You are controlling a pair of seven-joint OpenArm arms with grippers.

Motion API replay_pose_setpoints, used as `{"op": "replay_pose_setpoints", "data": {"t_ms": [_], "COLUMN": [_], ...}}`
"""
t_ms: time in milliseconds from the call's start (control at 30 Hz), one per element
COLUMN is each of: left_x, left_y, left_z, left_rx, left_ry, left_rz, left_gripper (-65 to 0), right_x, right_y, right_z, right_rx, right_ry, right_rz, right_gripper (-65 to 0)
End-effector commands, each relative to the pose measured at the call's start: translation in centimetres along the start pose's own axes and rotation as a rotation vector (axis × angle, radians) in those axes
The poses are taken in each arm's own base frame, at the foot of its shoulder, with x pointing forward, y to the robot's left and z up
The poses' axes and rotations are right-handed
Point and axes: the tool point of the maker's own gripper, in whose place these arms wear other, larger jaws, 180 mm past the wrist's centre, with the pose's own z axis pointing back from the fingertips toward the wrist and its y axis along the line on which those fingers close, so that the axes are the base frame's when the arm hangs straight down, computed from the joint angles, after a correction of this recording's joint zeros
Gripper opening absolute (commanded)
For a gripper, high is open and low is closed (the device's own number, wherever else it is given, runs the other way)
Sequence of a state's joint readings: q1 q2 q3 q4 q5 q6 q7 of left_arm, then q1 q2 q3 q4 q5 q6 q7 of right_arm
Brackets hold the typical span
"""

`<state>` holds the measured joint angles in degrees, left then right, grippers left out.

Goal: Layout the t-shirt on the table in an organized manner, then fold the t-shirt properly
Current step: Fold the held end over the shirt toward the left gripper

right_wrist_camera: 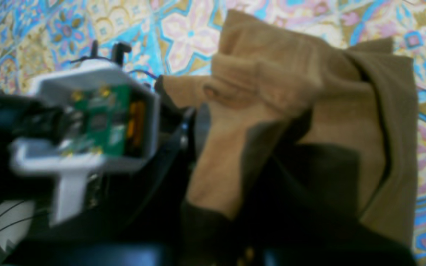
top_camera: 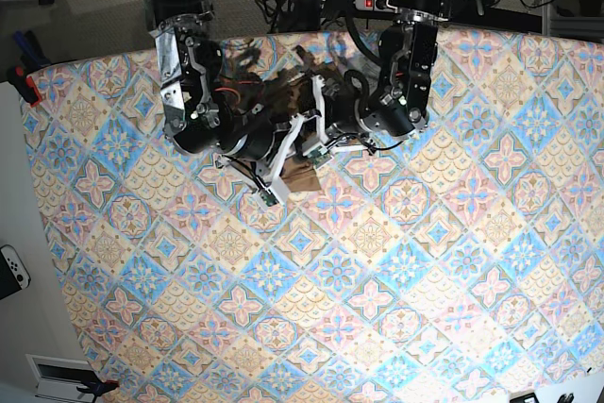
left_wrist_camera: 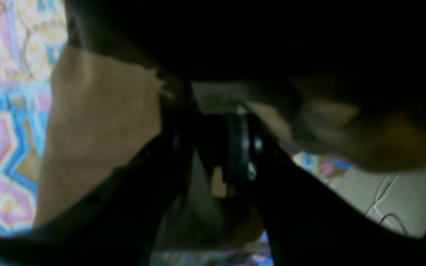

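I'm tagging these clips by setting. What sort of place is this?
Probably an indoor robot workbench in a lab or office room, not a home: two arms work a brown t-shirt on a table under patterned cloth, with carpet, loose cables and a power strip behind.

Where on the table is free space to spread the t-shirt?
The table is bare across its near half and along both sides. It is crowded only at the far edge, where the bunched t-shirt lies between the left end effector and the right end effector.

Black arms (top_camera: 408,63), white camera mounts (right_wrist_camera: 68,162)
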<state>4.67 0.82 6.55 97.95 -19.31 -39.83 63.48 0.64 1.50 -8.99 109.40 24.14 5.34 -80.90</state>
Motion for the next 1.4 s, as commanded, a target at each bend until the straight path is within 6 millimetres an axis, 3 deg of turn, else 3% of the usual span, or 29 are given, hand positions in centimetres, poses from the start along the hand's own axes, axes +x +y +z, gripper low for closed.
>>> {"op": "replay_pose_setpoints", "data": {"t_ms": [0,167,400,633,800,933,1133,1167,1233,1300,1367], "left_x": [2.1,1.5,-1.4,-6.7,-8.7,-9.0,-9.0,-9.0,-9.0,-8.9,-9.0], "left_y": [-0.1,-0.4,0.3,4.8,7.0,7.4,7.4,7.4,7.4,7.4,7.4], "left_z": [0.9,4.0,6.7,10.7,12.9,13.4,13.4,13.4,13.4,13.4,13.4], "left_rx": [0.009,0.074,0.138,0.326,0.419,0.436,0.436,0.436,0.436,0.437,0.438], "left_ry": [-0.071,-0.089,-0.049,-0.033,-0.025,-0.024,-0.023,-0.023,-0.023,-0.024,-0.023], "left_rz": [-0.034,-0.1,-0.106,0.145,0.225,0.237,0.236,0.236,0.236,0.236,0.235], "left_gripper": [-50.4,-50.4,-50.5,-50.5,-50.5,-50.5,-50.5,-50.5,-50.5,-50.5,-50.5], "right_x": [1.4,1.4,1.4,1.4,0.6,-1.2,-3.7,-4.0,-3.9,-3.9,-4.0], "right_y": [0.8,0.8,0.8,1.0,2.6,4.1,3.7,3.6,3.6,3.5,3.5], "right_z": [0.4,0.4,0.3,0.2,-0.6,-2.7,-4.6,-4.7,-4.7,-4.7,-4.7], "right_rx": [0.031,0.031,0.031,0.035,0.07,0.115,0.122,0.121,0.12,0.118,0.118], "right_ry": [-0.049,-0.049,-0.049,-0.043,-0.009,0.053,0.138,0.147,0.146,0.147,0.148], "right_rz": [0.015,0.015,0.016,0.02,0.055,0.071,0.037,0.033,0.034,0.036,0.035], "right_gripper": [-65.0,-65.0,-65.0,-65.0,-65.0,-65.0,-65.0,-63.6,-51.7,-44.0,-40.0]}}
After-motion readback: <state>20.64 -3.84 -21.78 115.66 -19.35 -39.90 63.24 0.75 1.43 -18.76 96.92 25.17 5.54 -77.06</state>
